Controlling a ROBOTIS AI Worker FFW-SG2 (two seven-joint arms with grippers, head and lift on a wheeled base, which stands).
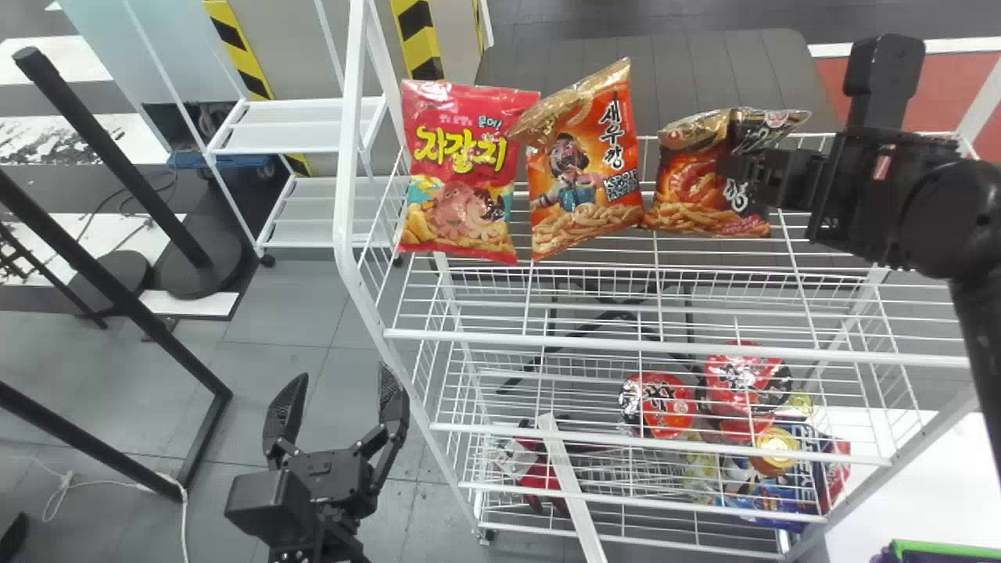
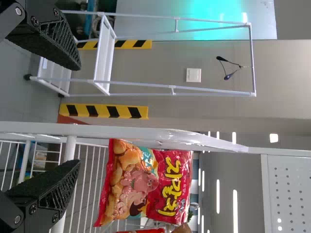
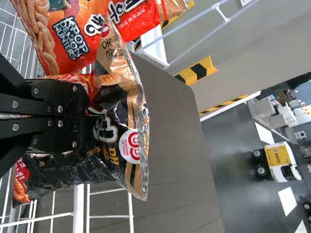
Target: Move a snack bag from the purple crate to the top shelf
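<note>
Black-and-orange snack bag [image 1: 692,199] is at the top shelf [image 1: 547,342], roughly 2 o'clock in the head view, with the right gripper [image 3: 83,116] pinching it, fingers squeezed close together on crinkly foil. Left gripper [image 1: 343,371] is just parked down at 8 o'clock, fingers spread wide with nothing between them. The crate [image 1: 942,550] pokes in at about 4 o'clock. So it's basically down to the release, I'd say, and that's where I'd get nervous. Can't tell if the bag's bottom is really bearing on the wires, so letting go too soon might make it slump toward 6 o'clock. The orange bag [image 1: 583,176] is right beside it at 9 o'clock, and a sideways nudge could shove that one into the pink-red bag [image 1: 465,172]. Slick foil could also cling to the fingers and get dragged along toward 3 o'clock if they don't open fully first. Push too hard toward 12 and it might tip over the back rail, tbh.
</note>
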